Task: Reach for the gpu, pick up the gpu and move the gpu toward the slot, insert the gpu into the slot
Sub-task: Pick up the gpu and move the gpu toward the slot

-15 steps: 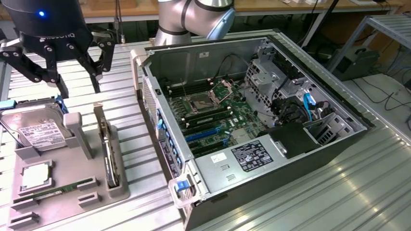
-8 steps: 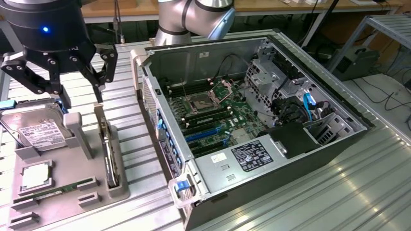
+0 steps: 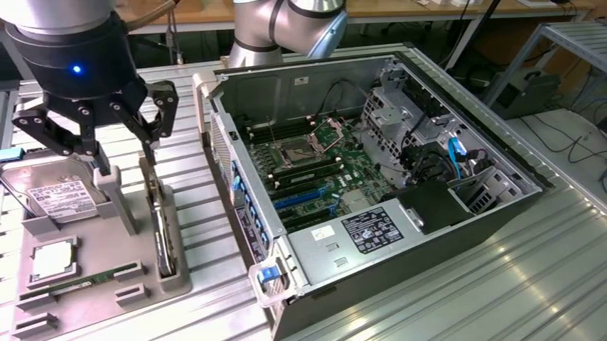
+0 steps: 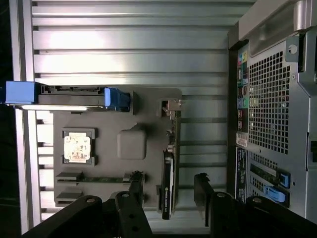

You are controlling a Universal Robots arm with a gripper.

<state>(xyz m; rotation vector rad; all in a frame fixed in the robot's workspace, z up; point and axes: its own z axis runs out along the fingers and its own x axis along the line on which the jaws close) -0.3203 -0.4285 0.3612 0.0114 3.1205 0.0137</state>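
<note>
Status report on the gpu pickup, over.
Gripper open, straddling gpu, no grip yet. Gpu on edge in gray tray. Slot vacant.

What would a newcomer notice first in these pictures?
The black claw hangs open, at the exterior view's left, over the gpu, which stands on edge in a grey tray. To the exterior view's right lies the opened computer case, with the blue slot on its green motherboard.

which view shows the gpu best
Wrist view: it looks straight down on the gpu, edge and silver bracket, lined up between the fingers of the open pincer. The exterior view shows the gpu as a thin dark card standing in the grey holder.
</note>
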